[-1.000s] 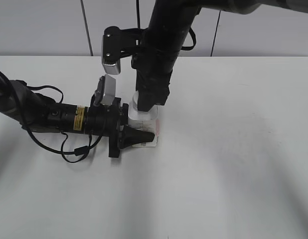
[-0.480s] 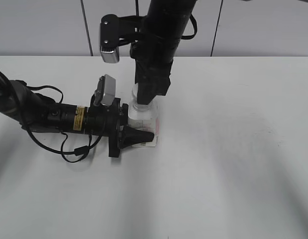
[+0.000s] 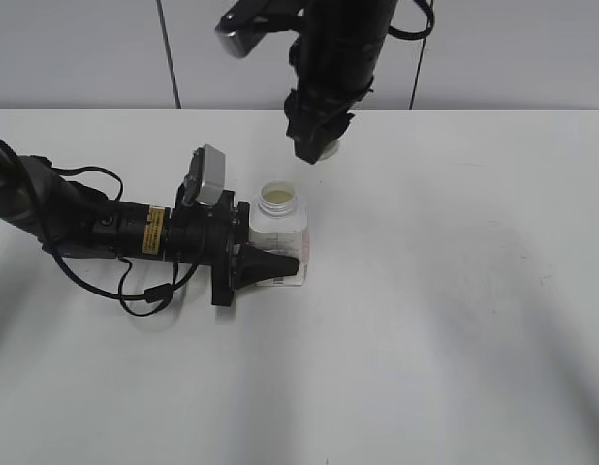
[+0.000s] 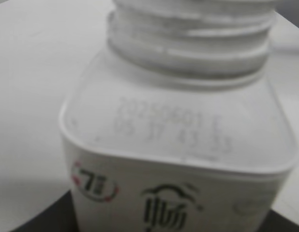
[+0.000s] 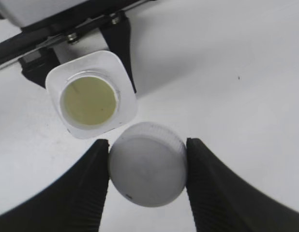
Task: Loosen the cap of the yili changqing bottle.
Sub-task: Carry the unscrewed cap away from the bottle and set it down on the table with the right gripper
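Note:
The white yili changqing bottle (image 3: pixel 277 242) stands upright on the table with its neck open and a pale seal showing inside. It fills the left wrist view (image 4: pixel 178 145) and shows from above in the right wrist view (image 5: pixel 91 99). My left gripper (image 3: pixel 266 266) is shut on the bottle's body from the left. My right gripper (image 3: pixel 319 145) is raised above and right of the bottle, shut on the white ribbed cap (image 5: pixel 148 164), which sits between its two black fingers (image 5: pixel 86 183). The cap's bottom edge peeks out under the gripper in the exterior view (image 3: pixel 326 151).
The white table (image 3: pixel 455 320) stretches to the right and front of the bottle. A grey panelled wall (image 3: pixel 86 58) stands behind the table's far edge. The left arm's cable (image 3: pixel 135 295) loops on the table at the left.
The right gripper has lifted the cap off the bottle's neck and moved up and to the right. The bottle's mouth now shows open. The left arm has not moved.

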